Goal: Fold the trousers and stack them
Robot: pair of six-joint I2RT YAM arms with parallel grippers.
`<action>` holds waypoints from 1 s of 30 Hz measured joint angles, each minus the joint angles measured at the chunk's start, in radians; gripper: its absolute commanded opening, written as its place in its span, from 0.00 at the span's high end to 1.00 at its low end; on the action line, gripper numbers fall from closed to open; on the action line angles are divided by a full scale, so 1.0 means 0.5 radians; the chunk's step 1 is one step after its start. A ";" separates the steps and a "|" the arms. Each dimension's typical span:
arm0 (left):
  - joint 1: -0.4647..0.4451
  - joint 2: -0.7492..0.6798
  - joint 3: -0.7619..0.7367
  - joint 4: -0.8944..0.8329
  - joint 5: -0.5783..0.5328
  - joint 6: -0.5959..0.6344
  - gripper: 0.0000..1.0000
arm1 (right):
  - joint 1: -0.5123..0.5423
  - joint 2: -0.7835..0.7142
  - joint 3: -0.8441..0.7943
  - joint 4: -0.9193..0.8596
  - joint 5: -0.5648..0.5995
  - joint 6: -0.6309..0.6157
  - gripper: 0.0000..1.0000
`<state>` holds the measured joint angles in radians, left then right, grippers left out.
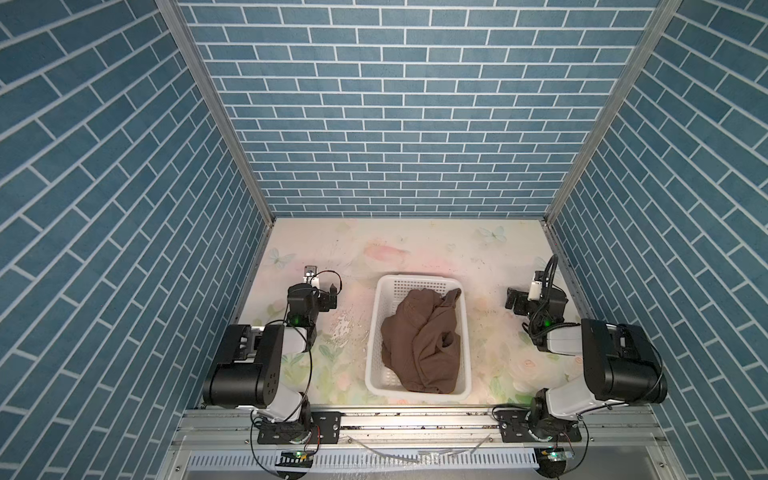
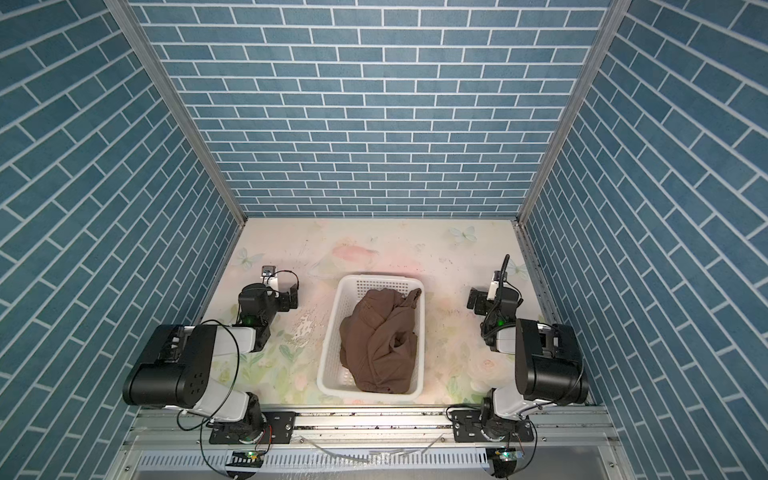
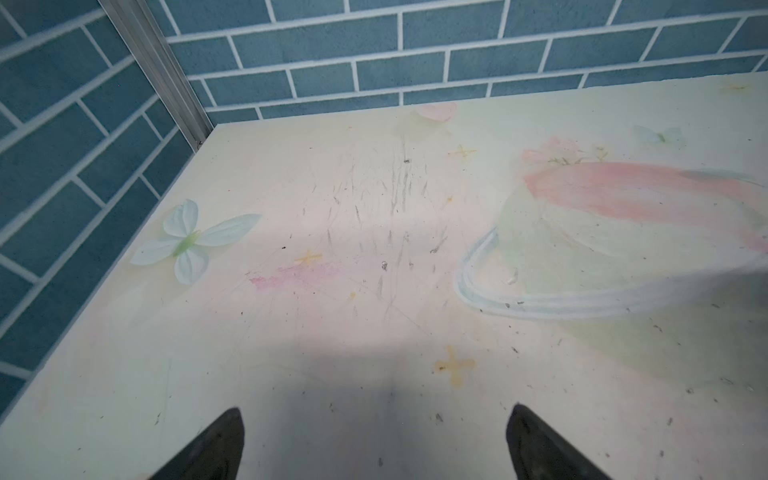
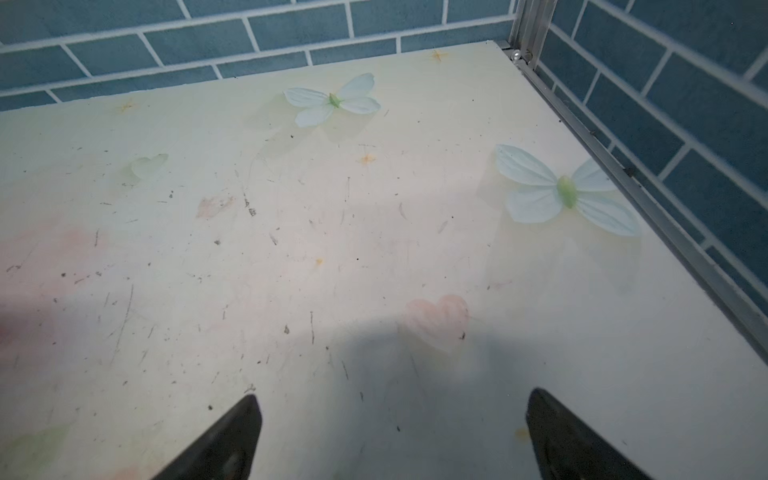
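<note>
The dark brown trousers (image 1: 424, 340) (image 2: 380, 336) lie crumpled in a heap inside the white perforated basket (image 1: 374, 332) (image 2: 330, 332) at the middle of the table, filling most of it. My left gripper (image 1: 329, 297) (image 2: 293, 296) hovers to the left of the basket, open and empty. My right gripper (image 1: 513, 301) (image 2: 476, 300) hovers to the right of it, also open and empty. In the left wrist view the left gripper (image 3: 376, 407) has only bare table between its black fingers. The right gripper (image 4: 394, 394) shows the same in the right wrist view. Neither wrist view shows the trousers.
The table (image 1: 415, 249) has a pale floral print with painted butterflies and many scuff marks. Blue brick-pattern walls close in the left, right and far sides, with metal corner posts. A metal rail (image 1: 415, 422) carrying both arm bases runs along the near edge.
</note>
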<state>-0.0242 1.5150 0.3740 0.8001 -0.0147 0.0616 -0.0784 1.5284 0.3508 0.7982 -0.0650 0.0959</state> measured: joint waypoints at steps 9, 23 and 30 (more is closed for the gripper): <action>0.000 0.002 0.004 0.039 -0.014 0.008 0.01 | 0.004 0.001 0.001 0.050 -0.008 -0.002 0.01; -0.001 0.002 0.007 0.057 -0.014 0.008 0.01 | 0.004 0.002 0.004 0.053 -0.008 -0.002 0.01; 0.000 0.002 0.007 0.057 -0.013 0.008 0.01 | 0.004 0.003 0.004 0.053 -0.008 -0.002 0.01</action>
<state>-0.0242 1.5162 0.3775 0.8288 -0.0212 0.0658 -0.0765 1.5299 0.3527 0.8246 -0.0689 0.0952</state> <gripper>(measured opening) 0.994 0.991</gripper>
